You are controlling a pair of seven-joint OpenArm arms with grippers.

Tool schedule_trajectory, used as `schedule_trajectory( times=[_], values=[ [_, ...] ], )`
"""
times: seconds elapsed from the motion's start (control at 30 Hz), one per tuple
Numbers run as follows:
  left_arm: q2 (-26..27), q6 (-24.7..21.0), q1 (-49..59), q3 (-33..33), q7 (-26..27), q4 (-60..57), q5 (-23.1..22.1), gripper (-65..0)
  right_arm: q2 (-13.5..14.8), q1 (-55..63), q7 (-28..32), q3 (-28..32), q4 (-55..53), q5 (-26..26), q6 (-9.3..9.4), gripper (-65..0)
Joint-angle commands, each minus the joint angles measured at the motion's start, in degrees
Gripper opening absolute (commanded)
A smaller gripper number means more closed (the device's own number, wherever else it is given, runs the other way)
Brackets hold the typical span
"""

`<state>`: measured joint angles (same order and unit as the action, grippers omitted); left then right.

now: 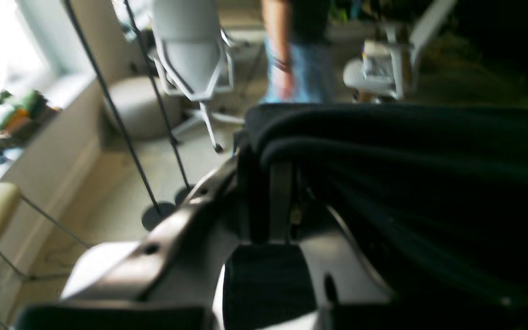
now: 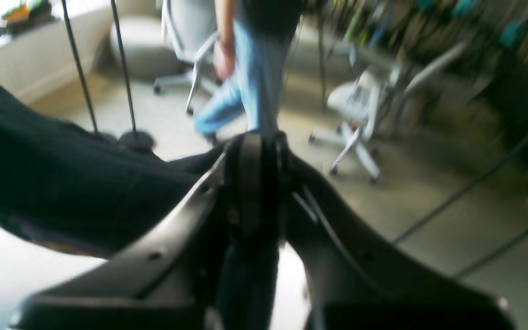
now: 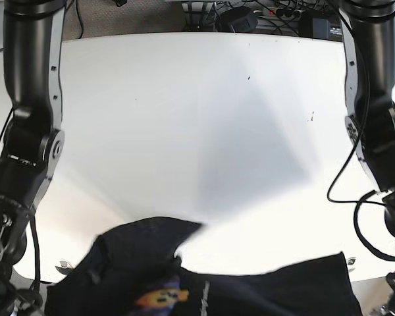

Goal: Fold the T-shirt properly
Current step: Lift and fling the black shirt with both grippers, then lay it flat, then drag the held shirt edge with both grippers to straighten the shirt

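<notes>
T-shirt [image 3: 204,280]: dark, almost black cloth, spread along the bottom edge of the base view, held up in the air by both tools, bunched and uneven, over the near edge of the white tabletop [image 3: 197,118]. On the lower left of that frame the cloth humps up into a rounded fold; toward the lower right it stretches out flatter to a squarer corner. A small orange and yellow print shows on the cloth near the bottom, left of centre, with a thin pale line just right of it.

In the left wrist view the cloth fills the right half of the frame as thick, rolled dark folds [image 1: 406,151], their top edge running level across the middle. The left tool [image 1: 282,183] has its grey fingers [image 1: 281,201] drawn narrow, closed on the left end of those folds, the cloth wrapped over the tips.

In the right wrist view the shirt hangs as a broad dark sheet [image 2: 62,183] over the left half of the frame, sloping down toward the centre, with the pale tabletop showing beneath it at lower left. The right tool [image 2: 257,183] is pinched tight on a tapering corner of the cloth, which reaches the fingertips from the left.

Both wrist views are blurred. Behind the tools lies a room floor with white office chairs [image 2: 355,114], thin dark stand poles [image 1: 122,123], and a person in blue jeans [image 2: 250,87] at upper centre.
</notes>
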<state>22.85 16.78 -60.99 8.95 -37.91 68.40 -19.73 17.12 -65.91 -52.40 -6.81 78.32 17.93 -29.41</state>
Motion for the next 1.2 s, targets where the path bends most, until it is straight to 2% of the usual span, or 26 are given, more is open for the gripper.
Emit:
schedule_trajectory(
  times=[0.03, 0.13, 0.2, 0.27, 0.33, 0.4, 0.43, 0.5, 0.63, 0.7, 0.87, 0.97, 1.07, 1.2],
  values=[
    [0.4, 0.0, -1.6, 0.1, 0.7, 0.7, -0.6, -64.4, 0.3, -2.5, 0.3, -0.1, 0.6, 0.5, 0.18, -63.1],
    [1.8, 0.1, 5.1, 0.3, 0.5, 5.5, -0.7, -64.4, 0.3, 1.2, -4.3, -1.9, 5.2, 1.1, 0.18, -63.1],
    [2.4, 0.1, 13.0, 0.4, 0.7, 10.7, -0.8, -64.4, -0.1, 9.4, -5.2, -5.5, 11.8, 1.1, 0.18, -63.1],
    [2.4, 0.1, 20.7, 0.6, 1.0, 14.0, -0.8, -64.4, -0.2, 17.6, -5.8, -6.0, 16.1, 1.2, 0.18, -63.1],
    [2.4, 0.1, 29.3, 3.5, 1.0, 17.7, -0.8, -64.4, -0.3, 26.7, -6.2, -6.8, 22.0, 1.2, 0.18, -63.1],
    [1.1, 0.9, 37.5, 7.2, 1.1, 20.2, -0.8, -64.4, -2.7, 36.1, -6.3, -10.0, 26.2, 1.2, -0.26, -63.1],
    [0.0, 3.8, 42.5, 9.3, 1.1, 21.5, -0.8, -64.4, -4.0, 42.7, -6.3, -12.0, 28.9, 1.2, -0.44, -63.1],
    [-1.4, 6.8, 49.4, 12.7, 1.1, 22.5, -0.5, -64.6, -4.9, 51.3, -6.2, -13.5, 31.3, 1.2, -0.44, -63.1],
    [-4.6, 9.3, 59.8, 18.3, 1.1, 23.5, -0.4, -64.6, -8.7, 64.2, -5.4, -17.3, 32.3, 1.2, -0.53, -63.1],
    [-5.4, 10.9, 64.7, 20.0, 1.1, 24.9, -0.4, -64.6, -9.3, 69.4, -4.0, -18.1, 32.4, 1.2, -0.53, -63.1],
    [-7.0, 13.7, 74.7, 25.1, 1.1, 28.6, -0.4, -64.6, -9.4, 80.9, -2.5, -18.3, 36.4, 1.5, -0.53, -63.1],
    [-8.6, 15.0, 79.8, 28.7, 1.0, 32.8, -0.4, -64.6, -9.4, 86.6, -2.5, -20.6, 37.0, 7.3, -0.17, -63.1],
    [-9.4, 15.1, 82.5, 30.9, 0.9, 34.4, -0.4, -64.6, -9.9, 89.3, -2.5, -22.2, 36.9, 11.0, -0.09, -63.1],
    [-9.4, 16.4, 81.1, 31.3, 1.0, 34.4, -0.4, -64.6, -10.2, 87.3, -2.4, -22.6, 35.6, 11.1, -0.26, -63.1]
  ],
)
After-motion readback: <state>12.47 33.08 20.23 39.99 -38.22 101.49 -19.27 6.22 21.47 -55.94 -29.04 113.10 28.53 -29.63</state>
